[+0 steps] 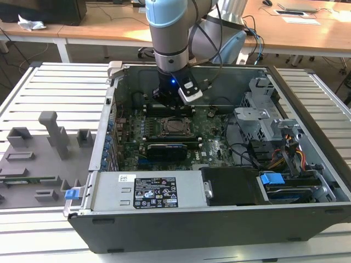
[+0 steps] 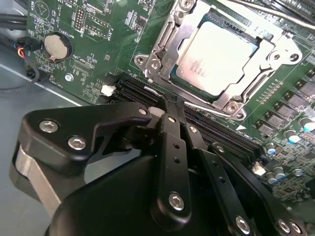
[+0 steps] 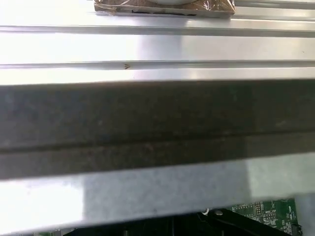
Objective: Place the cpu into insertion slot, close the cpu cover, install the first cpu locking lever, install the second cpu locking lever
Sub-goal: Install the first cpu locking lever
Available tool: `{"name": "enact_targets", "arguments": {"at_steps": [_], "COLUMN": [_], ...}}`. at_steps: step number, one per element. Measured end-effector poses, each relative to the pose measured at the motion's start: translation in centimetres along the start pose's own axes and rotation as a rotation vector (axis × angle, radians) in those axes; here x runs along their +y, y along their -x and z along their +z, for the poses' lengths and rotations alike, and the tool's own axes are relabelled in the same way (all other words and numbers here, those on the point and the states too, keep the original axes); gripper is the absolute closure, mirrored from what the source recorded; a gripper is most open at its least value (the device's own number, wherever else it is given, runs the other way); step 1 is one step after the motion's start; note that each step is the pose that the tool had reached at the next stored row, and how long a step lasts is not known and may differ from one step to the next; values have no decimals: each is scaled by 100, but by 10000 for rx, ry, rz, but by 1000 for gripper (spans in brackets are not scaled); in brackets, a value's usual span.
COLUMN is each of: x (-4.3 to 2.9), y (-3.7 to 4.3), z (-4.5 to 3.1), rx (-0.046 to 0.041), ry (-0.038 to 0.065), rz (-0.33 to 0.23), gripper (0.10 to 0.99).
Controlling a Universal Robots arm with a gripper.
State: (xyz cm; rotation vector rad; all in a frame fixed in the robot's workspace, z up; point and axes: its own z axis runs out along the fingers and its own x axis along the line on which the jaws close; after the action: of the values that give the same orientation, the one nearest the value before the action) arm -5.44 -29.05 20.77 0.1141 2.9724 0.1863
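Now my gripper (image 2: 170, 110) hovers beside the insertion slot (image 2: 219, 59), fingers pressed together, holding nothing. Inside sits the cpu (image 2: 216, 61), with the cpu cover (image 2: 167, 42) lying closed around it.

Shiny metal cpu cover (image 2: 170, 46), matt black jaws

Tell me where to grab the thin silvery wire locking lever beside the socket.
Probably the bent end of the thin silvery wire locking lever, from above, pincer across the wire; its straight run lies tight against the silvery metal cover frame.
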Motion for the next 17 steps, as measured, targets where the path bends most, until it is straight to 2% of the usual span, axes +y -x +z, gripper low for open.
{"name": "enact_targets", "arguments": {"at_steps": [6,13,17], "x": [11,3,1], "y": [-8,-17,-20], "z": [21,73,93], "rx": [-38,-84,-100], "ry": [-46,-212,-271], "rz": [282,538,630], "gripper": [980,980,980]}}
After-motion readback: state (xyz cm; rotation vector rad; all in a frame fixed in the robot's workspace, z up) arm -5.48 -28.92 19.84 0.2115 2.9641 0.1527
